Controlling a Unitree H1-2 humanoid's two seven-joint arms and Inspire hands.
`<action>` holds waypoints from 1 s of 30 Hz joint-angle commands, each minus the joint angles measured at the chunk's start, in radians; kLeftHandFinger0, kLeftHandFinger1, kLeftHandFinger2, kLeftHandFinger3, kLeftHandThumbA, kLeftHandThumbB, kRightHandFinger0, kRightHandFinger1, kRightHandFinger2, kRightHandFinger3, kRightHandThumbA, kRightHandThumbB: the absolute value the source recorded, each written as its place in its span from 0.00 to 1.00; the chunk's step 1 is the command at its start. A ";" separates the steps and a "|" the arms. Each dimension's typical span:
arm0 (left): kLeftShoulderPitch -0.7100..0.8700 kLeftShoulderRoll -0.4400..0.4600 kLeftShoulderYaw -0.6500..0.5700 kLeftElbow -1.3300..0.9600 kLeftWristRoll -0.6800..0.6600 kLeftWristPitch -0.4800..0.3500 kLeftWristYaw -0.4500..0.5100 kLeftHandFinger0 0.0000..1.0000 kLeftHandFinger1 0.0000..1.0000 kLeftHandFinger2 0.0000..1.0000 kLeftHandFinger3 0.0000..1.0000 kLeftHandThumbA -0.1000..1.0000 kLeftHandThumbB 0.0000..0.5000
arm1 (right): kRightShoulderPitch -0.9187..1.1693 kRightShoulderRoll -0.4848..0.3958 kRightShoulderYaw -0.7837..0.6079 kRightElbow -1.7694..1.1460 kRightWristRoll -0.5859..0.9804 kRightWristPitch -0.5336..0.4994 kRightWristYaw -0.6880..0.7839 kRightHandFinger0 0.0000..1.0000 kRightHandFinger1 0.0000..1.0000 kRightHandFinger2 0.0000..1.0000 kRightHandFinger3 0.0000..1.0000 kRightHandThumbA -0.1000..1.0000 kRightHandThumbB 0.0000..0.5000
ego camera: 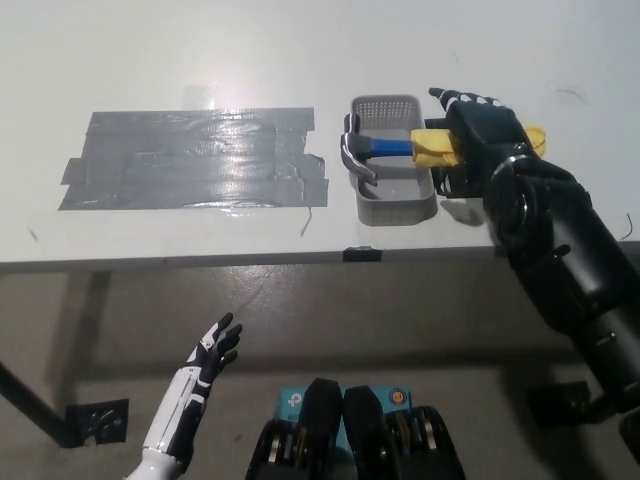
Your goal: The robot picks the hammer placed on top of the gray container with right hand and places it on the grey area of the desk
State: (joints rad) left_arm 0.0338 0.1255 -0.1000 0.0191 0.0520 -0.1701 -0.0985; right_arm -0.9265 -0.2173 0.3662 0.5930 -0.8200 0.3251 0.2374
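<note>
No text, label, brand, number or sign can be read here. The only marks of that kind are a small white emblem with faint letters below it and a round orange mark on a teal patch (290, 399) at about six o'clock, at the bottom edge; they are too small and too blurred to make out.

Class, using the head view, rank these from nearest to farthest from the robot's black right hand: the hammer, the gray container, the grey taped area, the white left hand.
1. hammer: its yellow grip lies under the right hand.
2. gray container: just left.
3. grey taped area: further left on the desk.
4. left hand: lower left, below the desk edge.
</note>
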 commanded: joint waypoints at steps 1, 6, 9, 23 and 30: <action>-0.014 0.012 0.006 -0.012 0.000 -0.041 -0.008 1.00 1.00 1.00 1.00 1.00 0.19 | -0.077 0.007 0.007 0.017 0.016 -0.031 -0.052 1.00 1.00 1.00 1.00 1.00 0.87; -0.019 0.014 0.008 -0.008 0.001 -0.046 -0.007 1.00 1.00 1.00 1.00 1.00 0.21 | -0.092 0.005 0.018 0.065 0.014 -0.044 -0.074 1.00 1.00 1.00 1.00 1.00 0.87; -0.022 0.015 0.007 -0.005 0.010 -0.049 -0.004 1.00 1.00 1.00 1.00 1.00 0.20 | -0.102 0.003 0.020 0.083 0.017 -0.054 -0.091 1.00 1.00 1.00 1.00 1.00 0.88; -0.042 0.014 0.005 -0.013 0.009 -0.034 -0.008 1.00 1.00 1.00 1.00 1.00 0.19 | -0.134 0.070 0.078 0.471 -0.026 -0.286 -0.702 0.00 0.35 0.74 0.45 0.00 0.32; -0.052 0.016 0.006 -0.006 0.006 -0.033 -0.010 1.00 1.00 1.00 1.00 1.00 0.18 | -0.133 0.075 0.059 0.492 -0.002 -0.357 -0.808 0.00 0.46 0.76 0.93 0.00 0.27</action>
State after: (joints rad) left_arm 0.0227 0.1265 -0.1000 0.0270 0.0523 -0.1767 -0.0983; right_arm -0.9648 -0.1700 0.4260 1.0006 -0.8349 0.1901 -0.1900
